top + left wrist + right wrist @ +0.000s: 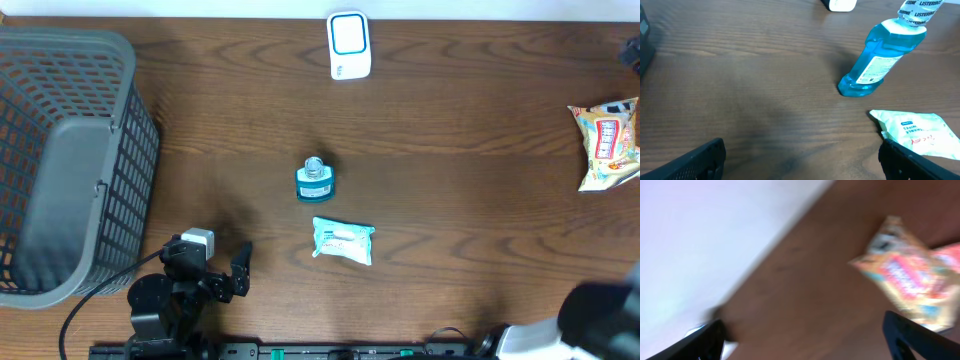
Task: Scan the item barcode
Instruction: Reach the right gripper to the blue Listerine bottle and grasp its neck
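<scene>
Nearest, the left fingers (pixel 692 161) stand wide apart over the bench (pixel 450 200), holding nothing. The right fingers (pixel 915 335), in a blurred view, gape empty too. Just beyond lies a wipes packet (pixel 343 241), flat, then a blue mouthwash bottle (pixel 315 180), upright. A snack bag (pixel 608 142) lies at the right edge. The white scanner (pixel 349 45) sits at the far edge, well apart from all three. Nothing is presented to it, so I judge the scan not yet done. Which item is meant, I cannot tell.
</scene>
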Controlling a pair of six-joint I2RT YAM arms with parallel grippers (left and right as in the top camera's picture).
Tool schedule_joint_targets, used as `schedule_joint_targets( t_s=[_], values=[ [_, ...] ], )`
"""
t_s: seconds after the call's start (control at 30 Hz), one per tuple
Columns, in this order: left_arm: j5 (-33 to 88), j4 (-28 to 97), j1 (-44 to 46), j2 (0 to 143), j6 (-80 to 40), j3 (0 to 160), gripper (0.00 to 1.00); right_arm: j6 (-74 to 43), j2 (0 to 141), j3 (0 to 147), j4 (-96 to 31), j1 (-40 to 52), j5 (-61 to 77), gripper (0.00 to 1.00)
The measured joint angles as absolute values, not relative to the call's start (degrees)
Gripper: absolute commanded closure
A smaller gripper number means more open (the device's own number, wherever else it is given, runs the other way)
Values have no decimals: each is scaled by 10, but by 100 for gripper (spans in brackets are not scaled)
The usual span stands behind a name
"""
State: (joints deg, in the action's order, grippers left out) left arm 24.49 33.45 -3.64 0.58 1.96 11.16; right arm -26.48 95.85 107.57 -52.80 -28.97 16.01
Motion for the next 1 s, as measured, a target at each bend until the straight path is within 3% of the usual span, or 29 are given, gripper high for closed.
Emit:
schedule_joint_targets(
  t_s=[0.13, 0.27, 0.5, 0.73, 1.0],
  values=[
    [245, 335, -36, 6, 20, 112, 2, -273, 877, 1085, -588, -231, 230, 1],
    [245, 335, -36, 6, 20, 112, 2, -240, 860, 1087, -636, -70, 263, 1],
    [245, 335, -36, 6, 20, 112, 2, 90, 917, 1084, -687, 158, 241, 1],
    [245, 335, -36, 6, 20, 112, 2, 354, 999, 1082, -748, 234, 248, 1],
    [245, 334, -36, 6, 20, 112, 2, 450, 1103, 1078, -728, 303, 251, 1]
  ],
)
